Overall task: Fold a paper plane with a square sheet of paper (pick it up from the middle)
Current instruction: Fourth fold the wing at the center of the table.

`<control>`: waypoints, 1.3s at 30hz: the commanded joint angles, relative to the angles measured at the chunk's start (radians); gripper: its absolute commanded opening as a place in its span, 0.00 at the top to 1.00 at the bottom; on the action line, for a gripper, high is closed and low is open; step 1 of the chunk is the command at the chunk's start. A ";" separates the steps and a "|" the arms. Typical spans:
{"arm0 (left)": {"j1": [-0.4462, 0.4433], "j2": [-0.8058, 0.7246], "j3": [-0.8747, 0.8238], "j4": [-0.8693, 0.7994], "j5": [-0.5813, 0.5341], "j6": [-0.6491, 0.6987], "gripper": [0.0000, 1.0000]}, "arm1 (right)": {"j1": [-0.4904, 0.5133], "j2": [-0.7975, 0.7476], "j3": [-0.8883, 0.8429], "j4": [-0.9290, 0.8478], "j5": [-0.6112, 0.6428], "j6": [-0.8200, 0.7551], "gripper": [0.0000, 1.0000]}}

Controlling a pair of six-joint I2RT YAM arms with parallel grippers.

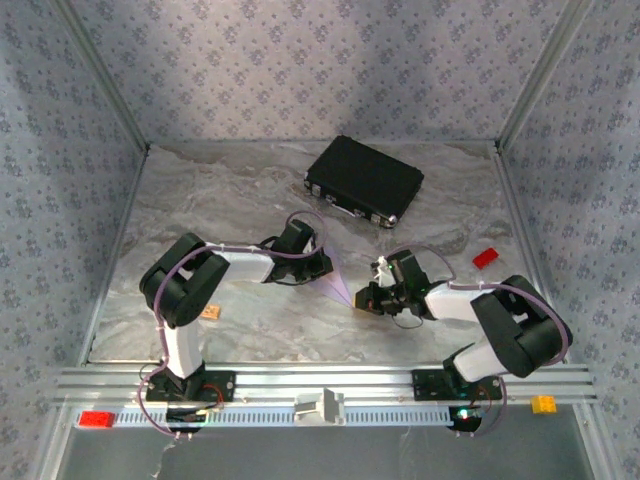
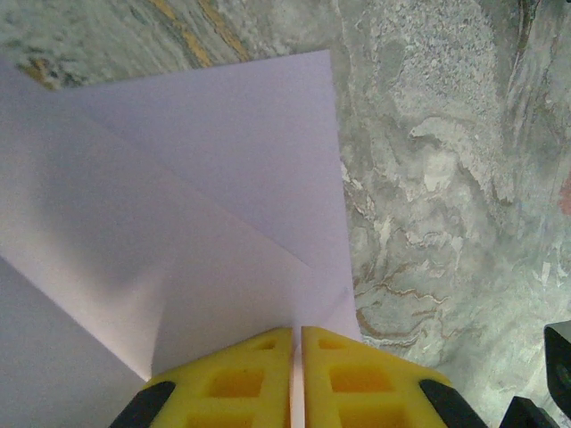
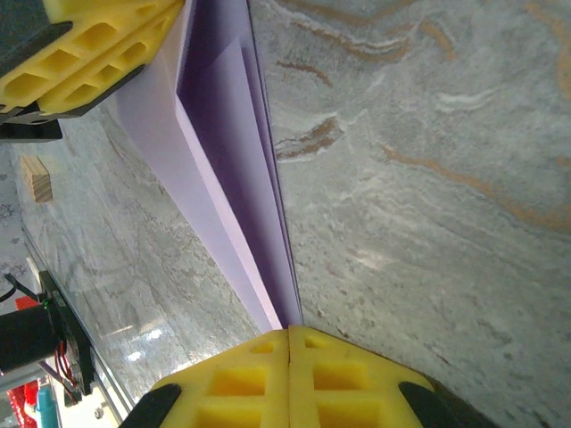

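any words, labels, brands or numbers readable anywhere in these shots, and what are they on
No text can be read in any view.
folded paper: plain lilac, no print.
black case: no label visible; too small to be sure.
red block: too small to tell any marking.
tan block: bare, no marks.
wallpaper: repeated small motif, not letters.

Overhead looking down, wrist views close, sharing paper (image 2: 178,223)
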 commanded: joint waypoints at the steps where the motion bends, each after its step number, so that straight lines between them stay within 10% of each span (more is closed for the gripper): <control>1: 0.008 0.028 -0.020 -0.025 -0.014 0.012 0.89 | -0.004 0.015 -0.037 -0.150 0.042 -0.008 0.94; 17: 0.007 0.027 -0.022 -0.028 -0.013 0.017 0.89 | -0.015 -0.126 0.109 -0.263 0.025 -0.067 0.86; 39: 0.006 0.032 -0.022 -0.027 -0.008 0.017 0.89 | 0.090 0.193 0.280 -0.262 0.018 -0.144 1.00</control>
